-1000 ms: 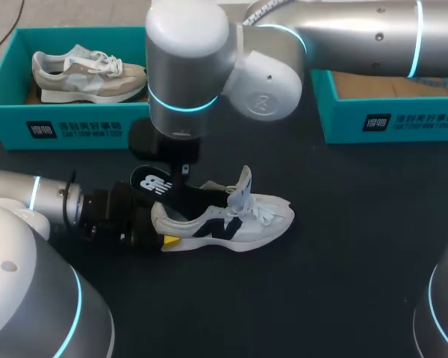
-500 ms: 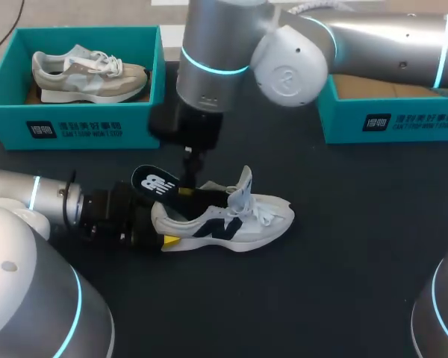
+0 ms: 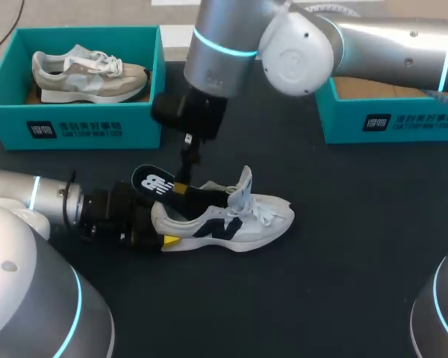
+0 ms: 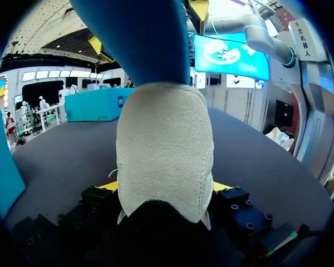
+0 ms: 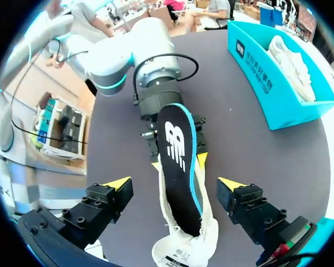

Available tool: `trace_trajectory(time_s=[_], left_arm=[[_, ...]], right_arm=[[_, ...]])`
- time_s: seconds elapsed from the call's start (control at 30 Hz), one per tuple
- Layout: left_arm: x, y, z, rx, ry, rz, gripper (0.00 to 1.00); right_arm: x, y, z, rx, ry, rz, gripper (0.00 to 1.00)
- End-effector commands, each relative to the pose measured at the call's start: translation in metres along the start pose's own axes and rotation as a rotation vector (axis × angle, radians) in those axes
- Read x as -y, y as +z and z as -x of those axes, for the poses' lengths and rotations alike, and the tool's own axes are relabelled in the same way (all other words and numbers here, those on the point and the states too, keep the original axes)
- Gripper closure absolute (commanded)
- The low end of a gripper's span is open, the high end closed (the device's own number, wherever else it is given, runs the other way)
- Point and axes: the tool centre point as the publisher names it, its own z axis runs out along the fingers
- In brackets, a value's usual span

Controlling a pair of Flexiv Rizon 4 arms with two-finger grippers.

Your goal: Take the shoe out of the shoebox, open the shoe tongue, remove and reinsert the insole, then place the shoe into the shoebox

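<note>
**Counter scene, seen from above and from both wrists.** A white low-top shoe point(image 3: 239, 218) with a dark side emblem and white laces is lying on its sole on the matte black counter point(image 3: 343, 268), toe pointing right, with its tongue point(image 3: 244, 181) standing raised. The left end effector point(image 3: 164, 233) is coming in from the left and clamping the shoe's heel. In the left wrist view the napped, rounded heel panel is sitting between the two yellow tips, touched on both sides.

A flat, elongated insole point(image 3: 155, 183), black on top with a white emblem and a blue foam edge, is projecting up and to the left out of the shoe's opening, with its fore part tucked inside. The right end effector point(image 5: 174, 183) is hanging above the insole. Its fingers point(image 5: 118, 183) are spread apart, one on either side and touching nothing.

A teal cardboard shoebox point(image 3: 75, 128) at the far left is holding a second shoe point(image 3: 89, 74) in beige and grey. Another teal shoebox point(image 3: 388, 123) is standing at the far right.
</note>
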Motion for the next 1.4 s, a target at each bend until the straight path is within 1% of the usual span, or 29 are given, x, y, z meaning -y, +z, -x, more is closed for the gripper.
trace_trajectory(time_s=[0.03,0.07,0.47,0.5,0.53,0.57,0.6,0.63,0.67,0.7,0.73,0.83,0.97,1.17,1.33,1.37,1.4], left_arm=[[-0.001,0.0,-0.001,0.0,-0.001,0.003,1.0],[-0.001,0.0,-0.001,0.0,-0.001,0.003,1.0],[-0.001,0.0,-0.001,0.0,-0.001,0.003,1.0],[-0.001,0.0,-0.001,0.0,-0.001,0.003,1.0],[-0.001,0.0,-0.001,0.0,-0.001,0.003,1.0],[-0.001,0.0,-0.001,0.0,-0.001,0.003,1.0],[-0.001,0.0,-0.001,0.0,-0.001,0.003,1.0],[-0.001,0.0,-0.001,0.0,-0.001,0.003,1.0],[-0.001,0.0,-0.001,0.0,-0.001,0.003,1.0],[-0.001,0.0,-0.001,0.0,-0.001,0.003,1.0],[-0.001,0.0,-0.001,0.0,-0.001,0.003,1.0],[-0.001,0.0,-0.001,0.0,-0.001,0.003,1.0],[-0.001,0.0,-0.001,0.0,-0.001,0.003,1.0],[-0.001,0.0,-0.001,0.0,-0.001,0.003,1.0],[-0.001,0.0,-0.001,0.0,-0.001,0.003,1.0],[-0.001,0.0,-0.001,0.0,-0.001,0.003,1.0],[-0.001,0.0,-0.001,0.0,-0.001,0.003,1.0]], right_arm=[[-0.003,0.003,0.007,-0.25,0.074,0.18,0.0],[-0.004,0.003,0.006,-0.245,0.072,0.191,0.0],[-0.004,0.003,0.006,-0.245,0.072,0.191,0.0],[-0.002,0.006,0.007,-0.242,0.065,0.203,0.0],[0.0,0.008,0.008,-0.258,0.069,0.231,0.0],[0.002,0.011,0.008,-0.288,0.068,0.246,0.0],[0.001,0.011,0.008,-0.289,0.075,0.253,0.0],[0.001,0.013,0.007,-0.326,0.094,0.263,0.0],[0.0,0.014,0.007,-0.338,0.09,0.258,0.0],[-0.001,0.016,0.006,-0.359,0.09,0.285,0.0],[-0.002,0.018,0.006,-0.405,0.089,0.296,0.0],[-0.004,0.024,0.003,-0.44,0.074,0.308,0.0],[-0.006,0.031,0.001,-0.465,0.064,0.354,0.0],[-0.004,0.041,0.0,-0.479,0.07,0.36,0.0],[-0.005,0.043,-0.006,-0.499,0.058,0.348,0.1],[-0.005,0.044,-0.007,-0.5,0.059,0.347,0.18],[-0.004,0.044,-0.008,-0.502,0.06,0.346,0.22]])
